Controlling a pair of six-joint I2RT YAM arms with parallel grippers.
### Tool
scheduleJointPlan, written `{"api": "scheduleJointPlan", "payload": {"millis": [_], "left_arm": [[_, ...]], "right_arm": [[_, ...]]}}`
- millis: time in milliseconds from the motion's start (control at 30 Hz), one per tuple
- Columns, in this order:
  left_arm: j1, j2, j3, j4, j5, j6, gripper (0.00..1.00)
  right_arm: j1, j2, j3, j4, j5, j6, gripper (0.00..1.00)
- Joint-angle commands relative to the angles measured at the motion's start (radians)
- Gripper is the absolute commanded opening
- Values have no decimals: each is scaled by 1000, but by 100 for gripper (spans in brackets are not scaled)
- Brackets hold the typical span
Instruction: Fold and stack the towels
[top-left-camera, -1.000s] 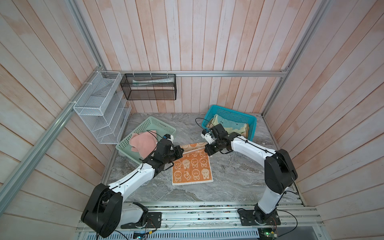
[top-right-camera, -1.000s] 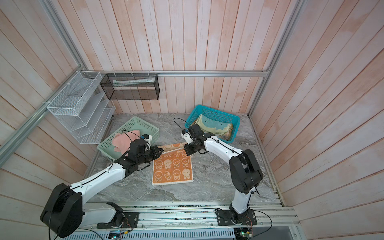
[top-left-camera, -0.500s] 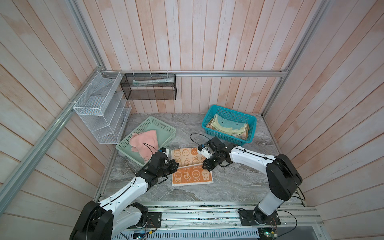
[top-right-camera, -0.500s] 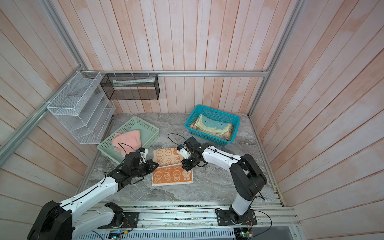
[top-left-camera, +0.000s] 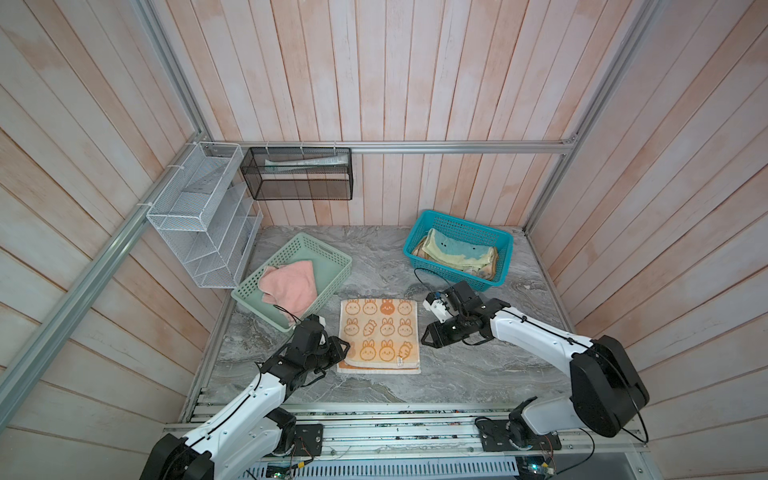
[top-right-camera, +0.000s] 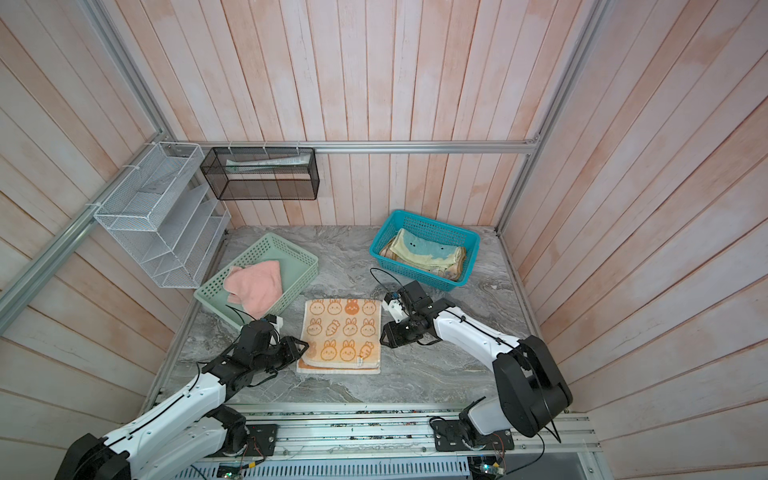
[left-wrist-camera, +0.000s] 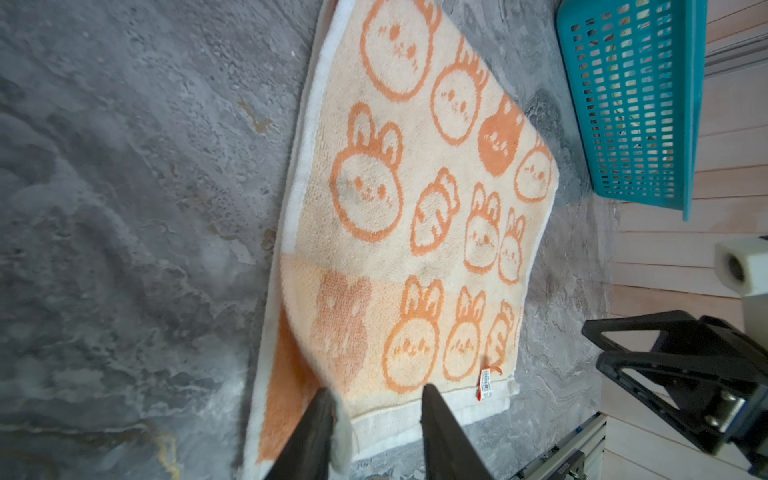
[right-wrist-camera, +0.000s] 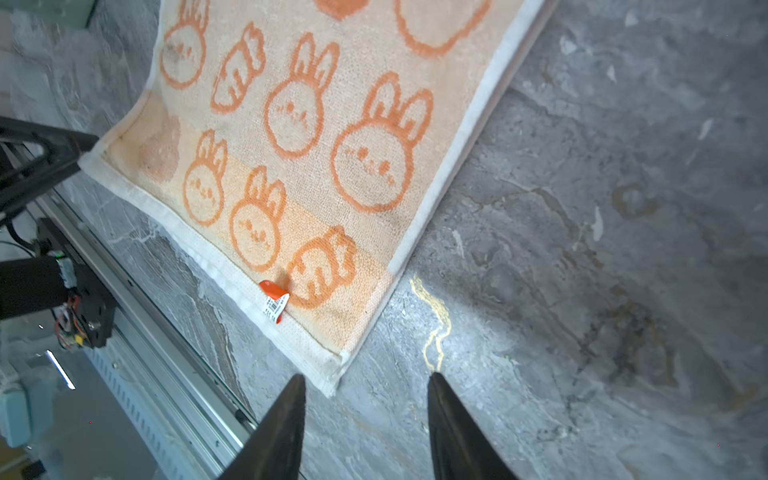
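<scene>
Black and parted, my left fingers (left-wrist-camera: 309, 436) grip nothing, poised over the near left corner of the folded bunny towel (top-left-camera: 379, 334). My right fingers (right-wrist-camera: 282, 424), released too, hang over bare tabletop (top-left-camera: 457, 374) just beside its near right corner. The towel lies between them, slightly longer near-to-far; my left arm looks nearer.
</scene>
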Motion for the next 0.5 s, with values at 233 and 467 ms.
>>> {"api": "scheduleJointPlan", "payload": {"millis": [233, 467], "left_arm": [[28, 73, -14, -7, 72, -26, 37], [29, 74, -46, 45, 104, -48, 15]], "right_arm": [[89, 17, -119, 190, -54, 336, 47], [140, 82, -100, 184, -15, 376, 36]]}}
